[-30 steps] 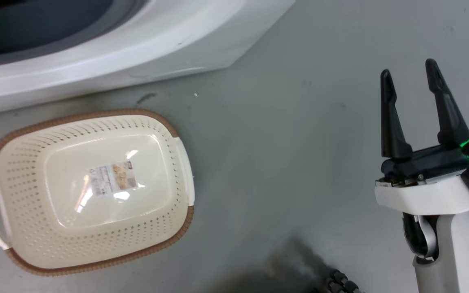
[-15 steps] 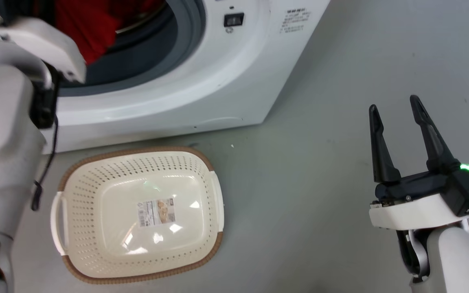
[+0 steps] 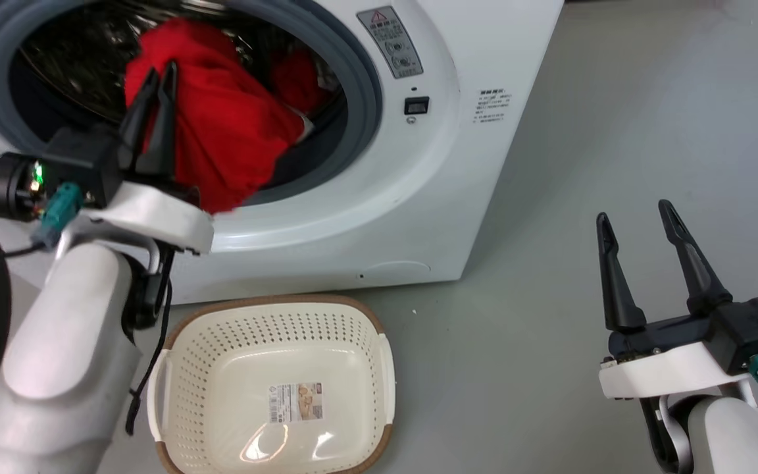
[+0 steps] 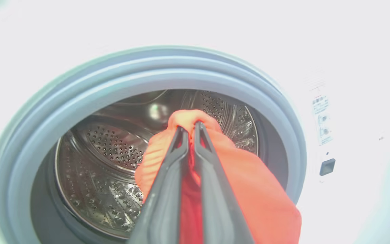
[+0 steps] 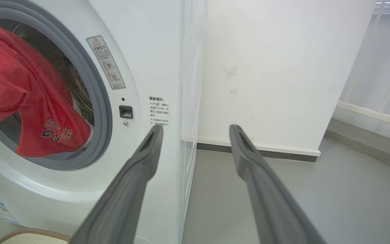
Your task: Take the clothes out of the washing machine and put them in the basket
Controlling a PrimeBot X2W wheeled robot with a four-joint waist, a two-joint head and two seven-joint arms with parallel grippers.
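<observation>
The white washing machine (image 3: 458,151) has its grey-rimmed porthole open. Red clothes (image 3: 221,145) hang out over the porthole's lower rim. My left gripper (image 3: 160,69) is shut on a fold of the clothes (image 4: 249,200) at the mouth of the steel drum (image 4: 103,152). The cream basket (image 3: 274,388) with a brown rim stands on the floor right in front of the machine, with just a label in it. My right gripper (image 3: 633,212) stays open above the floor, right of the machine. From the right wrist, the clothes (image 5: 15,95) drape from the washing machine (image 5: 151,61), beyond the open right gripper (image 5: 195,130).
Grey floor (image 3: 616,118) stretches to the right of the machine. A white wall (image 5: 276,67) stands behind it, with a rail (image 5: 367,115) at the far right. A black cable (image 3: 149,375) dangles from my left arm beside the basket.
The head camera has tilted up, bringing the open porthole and red clothes into view. My left gripper now shows, shut on the clothes. The right gripper stays open.
</observation>
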